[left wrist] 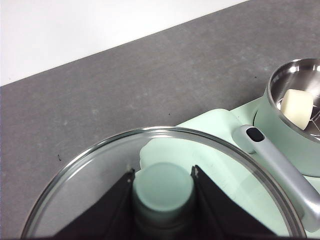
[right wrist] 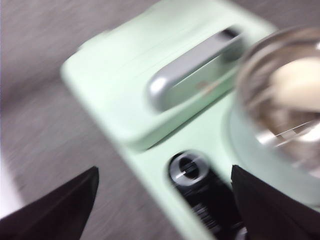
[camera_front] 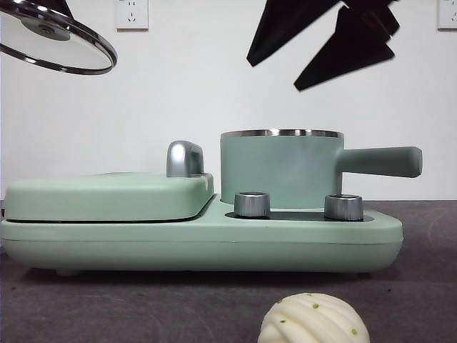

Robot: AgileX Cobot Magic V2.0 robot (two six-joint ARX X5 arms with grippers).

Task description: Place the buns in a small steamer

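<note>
The mint-green steamer pot stands open on its base, side handle to the right. The smooth bun lies inside it, also seen blurred in the right wrist view. The ridged bun with green specks lies on the table in front of the base. My left gripper is shut on the green knob of the glass lid and holds it high at the upper left. My right gripper is open and empty, above the pot.
A flat mint-green lidded griddle with a chrome handle sits left of the pot on the same base. Two steel knobs face the front. A white wall stands behind the dark grey table.
</note>
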